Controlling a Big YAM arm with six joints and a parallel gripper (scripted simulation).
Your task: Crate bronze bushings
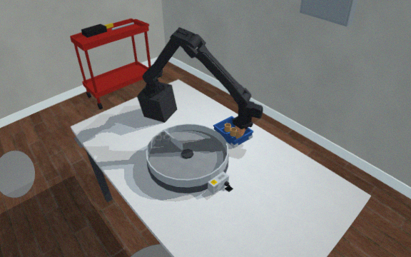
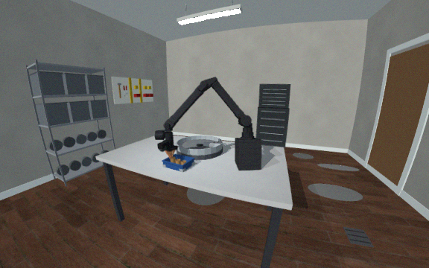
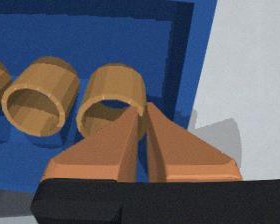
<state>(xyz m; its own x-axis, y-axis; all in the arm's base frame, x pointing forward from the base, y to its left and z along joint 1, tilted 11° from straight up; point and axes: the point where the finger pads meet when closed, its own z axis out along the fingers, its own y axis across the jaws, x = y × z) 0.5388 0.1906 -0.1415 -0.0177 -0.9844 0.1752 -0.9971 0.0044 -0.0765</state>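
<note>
A blue crate (image 1: 220,129) (image 2: 185,166) (image 3: 91,23) stands on the white table, right of the grey turning table (image 1: 188,176) (image 2: 199,152). Bronze bushings stand upright in the crate; two of them (image 1: 227,126) (image 3: 39,98) are free. My gripper (image 1: 240,130) (image 2: 169,152) (image 3: 142,111) reaches down into the crate's near right corner. It is shut on the wall of a third bronze bushing (image 3: 112,94), one finger inside its bore and one outside. Dim grey steel bushings (image 1: 160,139) sit at the back left of the turning table.
The arm's black base block (image 1: 157,101) (image 2: 248,153) stands at the table's back edge. A small control box (image 1: 217,183) sits on the turning table's front rim. A red cart (image 1: 113,76) stands on the floor behind the table.
</note>
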